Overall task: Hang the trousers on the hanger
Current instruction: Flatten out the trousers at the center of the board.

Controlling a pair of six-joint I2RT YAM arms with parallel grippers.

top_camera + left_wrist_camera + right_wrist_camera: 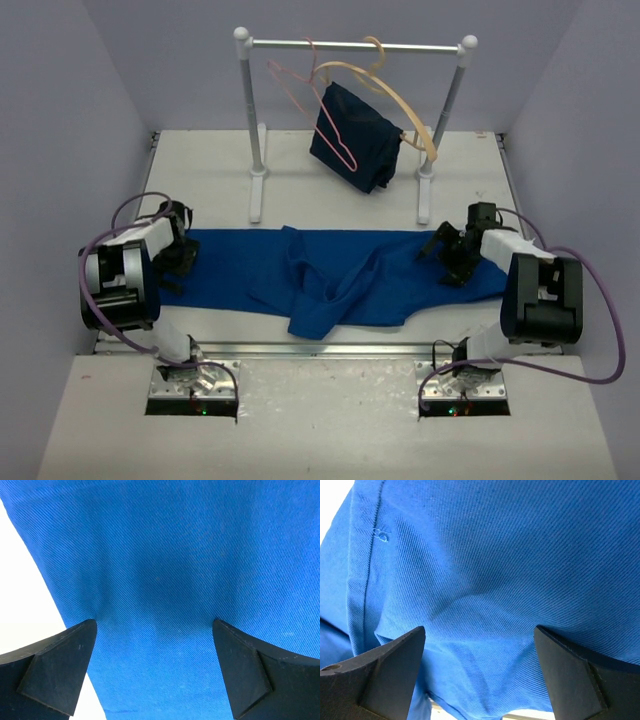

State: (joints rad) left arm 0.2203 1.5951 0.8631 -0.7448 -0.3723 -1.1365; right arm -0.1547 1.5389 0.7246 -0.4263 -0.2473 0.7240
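While both pairs of fingers stand spread and released, nothing is grasped: the trousers (pixel 350 275) lie flat on the table (pixel 300 190), stretched from one gripper to the other and rumpled in the middle. The left gripper (pixel 155 625) hangs low over one end, with blue cloth filling the gap between its fingertips and a cloth edge just outside its left finger. The right gripper (pixel 480 630) hovers over the other end, with a stitched seam beyond its left finger.

The main risk, as I judge it, is an uneven pinch. If either gripper closes on only the top layer, or too near an edge, the cloth could slip out on the lift and the bunched middle could sag and drag.

The pink wire hanger (pixel 338 130) hangs far beyond the fingers on the rail (pixel 355 45), touching a navy garment (pixel 360 145) and a wooden hanger (pixel 405 105). A careless approach could snag those or knock the thin hanger off.
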